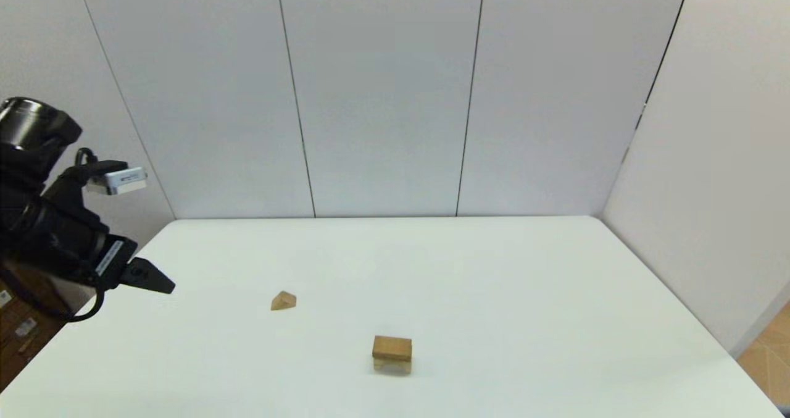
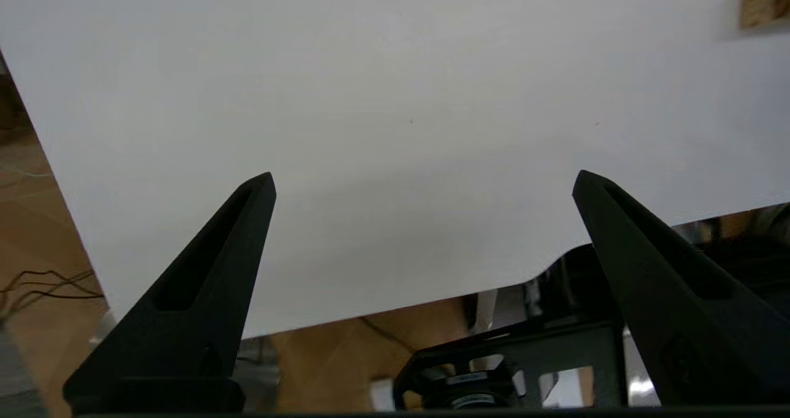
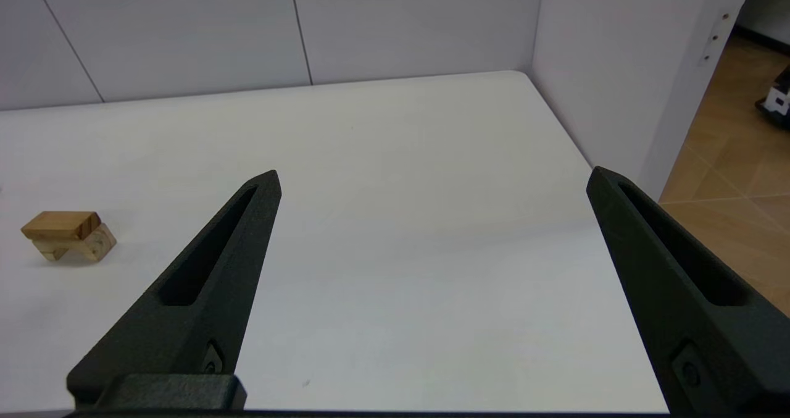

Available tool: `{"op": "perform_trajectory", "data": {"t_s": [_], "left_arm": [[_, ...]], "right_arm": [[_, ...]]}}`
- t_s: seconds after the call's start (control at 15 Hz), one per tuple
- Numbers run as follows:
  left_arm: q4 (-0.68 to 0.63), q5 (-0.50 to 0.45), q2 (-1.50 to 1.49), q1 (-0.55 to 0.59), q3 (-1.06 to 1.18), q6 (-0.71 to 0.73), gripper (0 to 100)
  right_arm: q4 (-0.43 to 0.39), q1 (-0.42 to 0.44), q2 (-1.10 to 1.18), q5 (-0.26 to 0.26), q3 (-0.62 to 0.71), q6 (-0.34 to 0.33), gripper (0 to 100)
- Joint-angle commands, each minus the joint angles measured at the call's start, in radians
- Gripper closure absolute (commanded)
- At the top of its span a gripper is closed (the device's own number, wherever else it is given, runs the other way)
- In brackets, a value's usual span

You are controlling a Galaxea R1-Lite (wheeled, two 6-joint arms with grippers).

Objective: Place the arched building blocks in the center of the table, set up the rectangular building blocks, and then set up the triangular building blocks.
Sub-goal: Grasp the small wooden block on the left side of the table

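- Head view: the darker orange-tan flat wooden plank (image 1: 392, 346) lies on top of the light-tan notched wooden arch block (image 1: 392, 363), stacked near the middle of the large white smooth-topped table (image 1: 555, 294), toward the near edge.
- First two steps look done: arch placed, plank set on it.
- The small tan roof-shaped wooden prism (image 1: 283, 300) lies alone on the table, left of the stack and well apart from it; not yet set up. That is what remains.
- Left gripper (image 1: 145, 277) hovers over the table's left edge, fingers spread wide, holding nothing; well apart from the prism.
- Right wrist view: right gripper (image 3: 432, 180) also spread wide and empty, off to the stack's right; the arm itself is out of the head view.
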Motion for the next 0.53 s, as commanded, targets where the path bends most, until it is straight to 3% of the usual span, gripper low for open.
{"op": "perform_trajectory", "data": {"t_s": [0.07,0.53], "left_arm": [[0.047,0.000,0.310,0.002,-0.227,0.260,0],[0.202,0.033,0.618,-0.026,-0.563,0.803,0]], "right_arm": [[0.000,0.000,0.000,0.000,0.000,0.000,0],[0.000,0.000,0.000,0.000,0.000,0.000,0]]}}
